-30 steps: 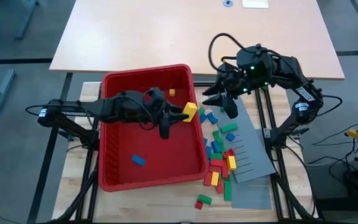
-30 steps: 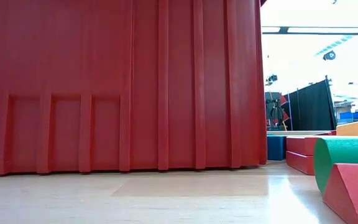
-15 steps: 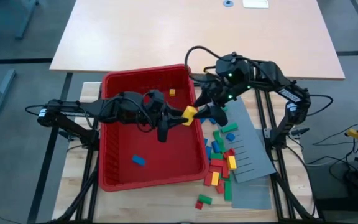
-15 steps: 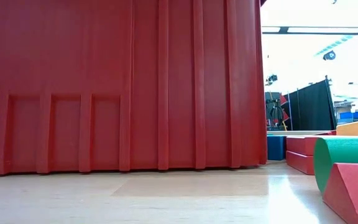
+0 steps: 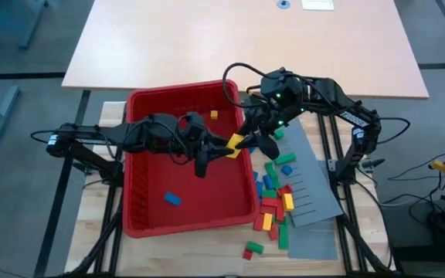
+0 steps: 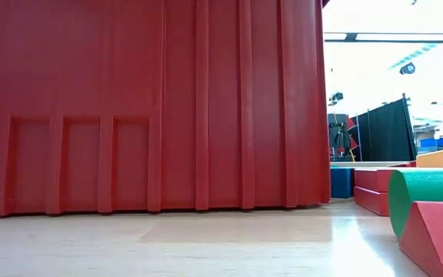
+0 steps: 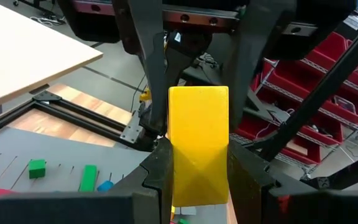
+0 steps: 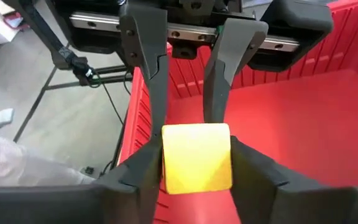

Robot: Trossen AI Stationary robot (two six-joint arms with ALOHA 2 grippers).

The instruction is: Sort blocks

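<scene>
Over the red bin (image 5: 137, 212), near its right wall, the left claw (image 5: 226, 145) grips one end of a yellow block (image 5: 236, 142). The right claw (image 5: 247, 137) meets it there, fingers (image 8: 135, 171) closed narrowly on the other end. Loose blocks (image 5: 273, 202) lie on the surface right of the bin.

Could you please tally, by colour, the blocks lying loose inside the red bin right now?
small yellow block: 1
blue block: 1
Total: 2
Not counted: the held yellow block, which is in the air.
</scene>
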